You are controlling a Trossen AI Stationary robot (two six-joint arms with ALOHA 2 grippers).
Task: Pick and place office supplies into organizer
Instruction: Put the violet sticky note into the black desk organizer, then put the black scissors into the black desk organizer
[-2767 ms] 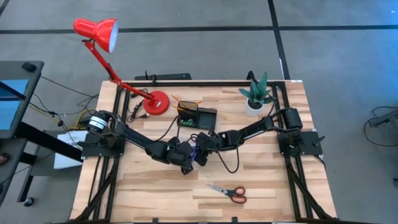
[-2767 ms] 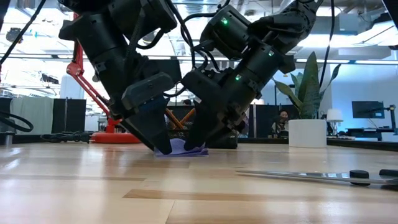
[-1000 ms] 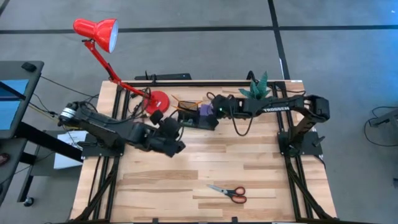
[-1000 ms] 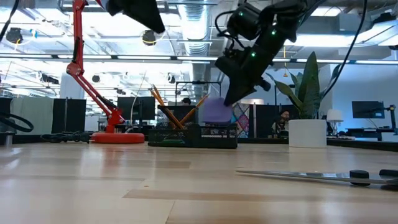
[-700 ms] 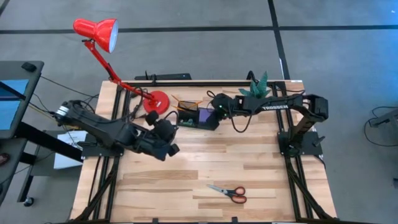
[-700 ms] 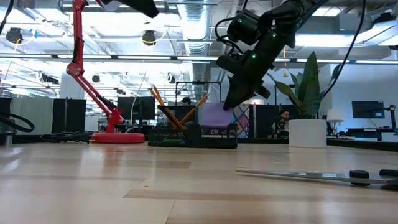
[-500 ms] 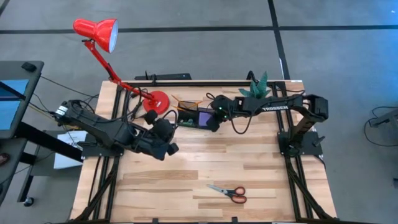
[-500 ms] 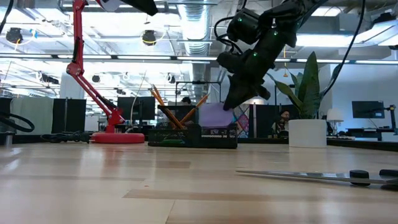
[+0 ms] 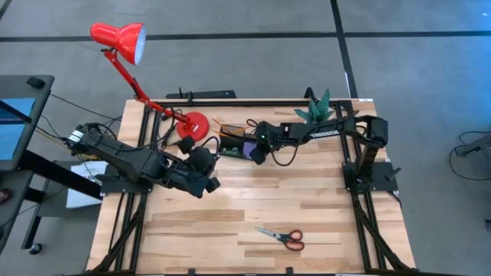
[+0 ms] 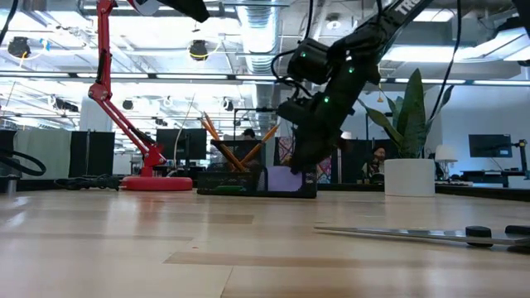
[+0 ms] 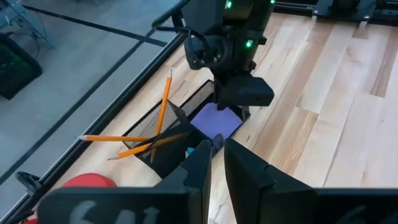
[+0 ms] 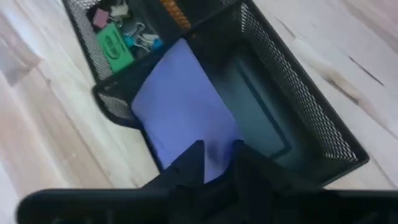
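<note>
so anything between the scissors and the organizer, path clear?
Nothing visible in the way. The scissors lie alone at the table's near edge, with bare wood up to the organizer. Over the organizer itself, the right gripper hangs above the purple notepad.

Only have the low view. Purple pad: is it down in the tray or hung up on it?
Observer: Down in the tray. In the right wrist view the purple notepad lies slanted, its far corner up by the divider in the organizer's large compartment and its near edge inside the mesh wall.
Operator: Where is the right gripper?
Observer: The right gripper is at that near edge, just inside the wall.
Operator: Left arm in the way?
Observer: No. In the high view the left gripper hangs over the table to the left of the organizer, holding nothing.
</note>
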